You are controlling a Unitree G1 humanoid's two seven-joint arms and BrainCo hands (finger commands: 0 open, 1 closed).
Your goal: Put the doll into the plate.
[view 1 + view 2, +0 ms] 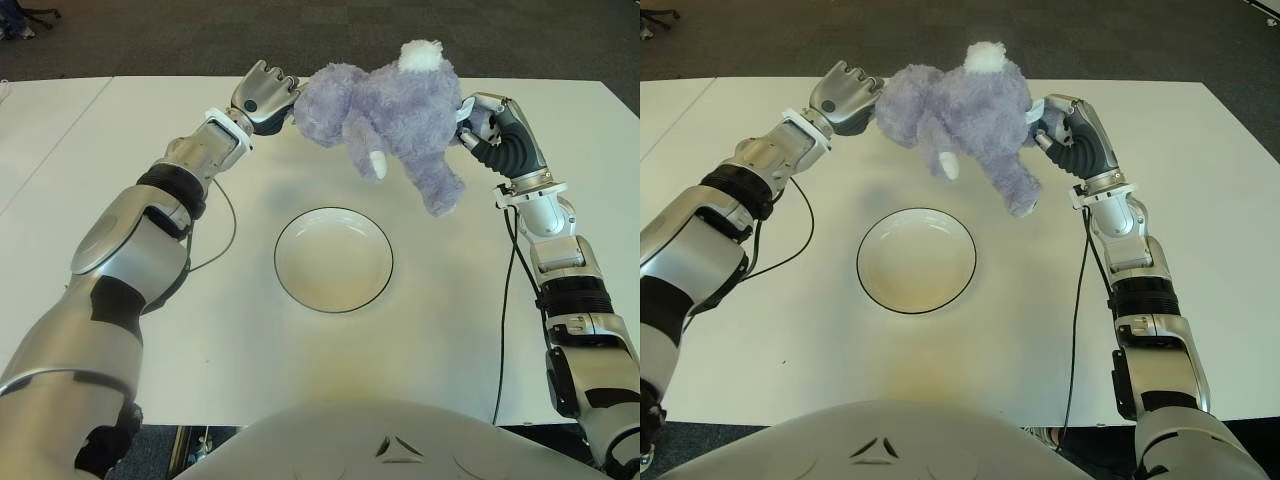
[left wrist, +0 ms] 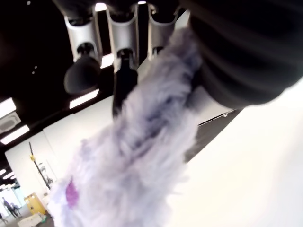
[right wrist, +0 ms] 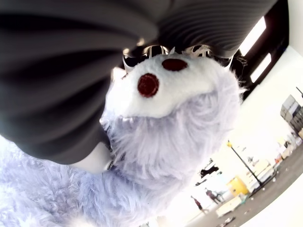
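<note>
A fluffy lilac doll (image 1: 392, 115) with white patches hangs in the air over the far middle of the white table (image 1: 200, 340), held between both hands. My left hand (image 1: 266, 95) grips its left end, fingers curled into the fur (image 2: 142, 142). My right hand (image 1: 480, 125) clasps its right end, where the doll's white foot sole is in the hand. One leg dangles down toward the table. The white plate (image 1: 285, 285) with a dark rim sits on the table nearer to me, below and slightly left of the doll, with nothing in it.
Black cables (image 1: 505, 300) run along the table beside each arm. Dark carpet (image 1: 200, 35) lies beyond the table's far edge. A seam to a second table (image 1: 60, 140) shows at the left.
</note>
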